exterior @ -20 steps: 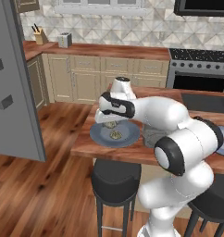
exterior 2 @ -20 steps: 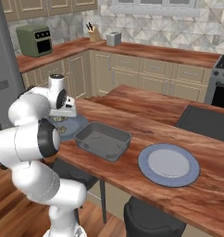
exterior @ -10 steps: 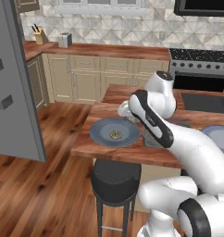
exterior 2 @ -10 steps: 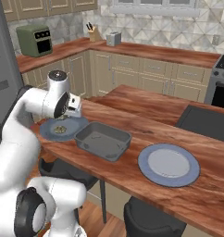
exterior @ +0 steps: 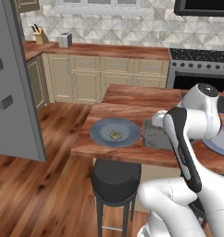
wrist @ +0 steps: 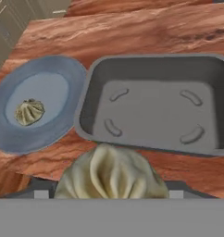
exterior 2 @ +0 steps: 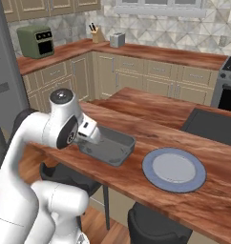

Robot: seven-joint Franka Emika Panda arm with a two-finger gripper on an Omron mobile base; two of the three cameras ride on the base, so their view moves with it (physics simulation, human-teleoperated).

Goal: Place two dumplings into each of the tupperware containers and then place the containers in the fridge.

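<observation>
In the left base view, a wooden tabletop (exterior: pixel 109 147) is seen with a round blue-grey plate (exterior: pixel 115 132) near its left end. One small dumpling (exterior: pixel 115 135) lies at the middle of that plate. Just to the right of the plate, a dark grey pan (exterior: pixel 153 137) is partly covered by the white arm, which bends over it. The grey fridge (exterior: pixel 14 83) stands open at the far left, well apart from the tabletop. A second blue-grey plate (exterior: pixel 221 148) is glimpsed at the right edge, behind the arm.

In the right base view, the dark grey pan (exterior 2: pixel 110 145) is seen on the tabletop (exterior 2: pixel 151 119), with the arm's wrist lowered over its left end. The hand (exterior 2: pixel 91 134) is largely hidden by the wrist, and its jaws cannot be made out there. A bare blue-grey plate (exterior 2: pixel 174 169) lies to the right of the pan, apart from it.

In the hand view, a large pleated beige dumpling (wrist: pixel 111 173) is seen at the bottom, between the fingers, which are held wide around it; it is gripped by the hand (wrist: pixel 111 185). Beyond it, the dark grey pan (wrist: pixel 155 104) lies with four small raised marks on its floor. To the left, just beside the pan, the blue-grey plate (wrist: pixel 37 109) carries the other dumpling (wrist: pixel 29 112).
</observation>
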